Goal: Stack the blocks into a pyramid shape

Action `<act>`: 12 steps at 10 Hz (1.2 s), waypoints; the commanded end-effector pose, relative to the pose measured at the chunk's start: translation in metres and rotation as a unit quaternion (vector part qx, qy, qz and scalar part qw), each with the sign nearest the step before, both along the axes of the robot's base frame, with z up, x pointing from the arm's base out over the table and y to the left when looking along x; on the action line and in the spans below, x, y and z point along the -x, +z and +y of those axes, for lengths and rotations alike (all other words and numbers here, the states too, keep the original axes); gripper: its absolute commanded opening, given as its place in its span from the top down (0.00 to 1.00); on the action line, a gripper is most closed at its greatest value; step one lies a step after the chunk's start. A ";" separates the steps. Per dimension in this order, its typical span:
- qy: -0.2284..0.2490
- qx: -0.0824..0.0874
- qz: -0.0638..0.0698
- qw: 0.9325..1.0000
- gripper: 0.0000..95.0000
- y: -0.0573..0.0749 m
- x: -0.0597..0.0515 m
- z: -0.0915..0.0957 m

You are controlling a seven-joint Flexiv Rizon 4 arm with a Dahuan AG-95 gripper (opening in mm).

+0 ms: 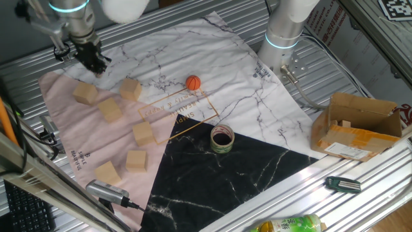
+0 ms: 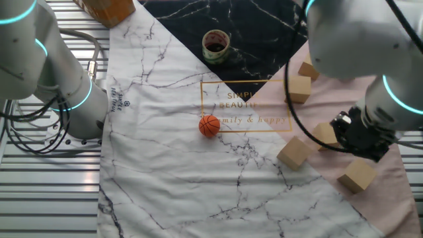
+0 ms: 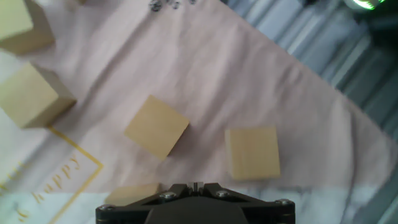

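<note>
Six light-tan wooden blocks lie apart on the pink part of the cloth, none stacked: block (image 1: 85, 92), block (image 1: 131, 89), block (image 1: 110, 109), block (image 1: 143, 133), block (image 1: 136, 160) and block (image 1: 107, 173). My gripper (image 1: 96, 64) hovers above the far-left ones, touching none. The other fixed view puts the gripper (image 2: 360, 139) between a block (image 2: 324, 134) and a block (image 2: 357, 175). In the hand view the gripper (image 3: 195, 185) is shut and empty, with a block (image 3: 157, 126) and a block (image 3: 252, 154) lying just ahead of it.
An orange ball (image 1: 193, 82) rests on the white marble cloth. A tape roll (image 1: 222, 138) sits at the edge of the black cloth. A cardboard box (image 1: 357, 125) stands at the right. A second arm's base (image 1: 283, 32) is at the back.
</note>
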State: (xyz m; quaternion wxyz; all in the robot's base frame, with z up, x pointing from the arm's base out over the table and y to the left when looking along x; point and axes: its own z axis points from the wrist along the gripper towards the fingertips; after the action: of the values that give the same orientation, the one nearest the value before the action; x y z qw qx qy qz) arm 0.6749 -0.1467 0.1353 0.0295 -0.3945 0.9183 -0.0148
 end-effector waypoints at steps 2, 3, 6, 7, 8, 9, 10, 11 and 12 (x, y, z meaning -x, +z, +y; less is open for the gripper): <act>0.042 0.001 0.013 0.999 1.00 -0.008 -0.014 0.002; 0.043 0.003 0.013 0.999 1.00 -0.008 -0.014 0.002; 0.046 0.008 0.013 0.999 1.00 -0.008 -0.014 0.002; 0.048 0.007 0.013 0.999 1.00 -0.008 -0.014 0.002; 0.047 0.004 0.011 0.999 1.00 -0.008 -0.014 0.002; 0.044 0.003 0.011 0.999 1.00 -0.008 -0.014 0.002; 0.043 0.005 0.011 0.999 1.00 -0.008 -0.014 0.002; 0.040 0.006 0.011 0.999 1.00 -0.008 -0.014 0.002; 0.040 0.006 0.008 0.999 1.00 -0.008 -0.014 0.002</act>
State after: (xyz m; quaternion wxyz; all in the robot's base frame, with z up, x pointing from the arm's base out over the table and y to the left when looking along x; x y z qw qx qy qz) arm 0.6914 -0.1447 0.1266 0.0213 -0.4308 0.9020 -0.0163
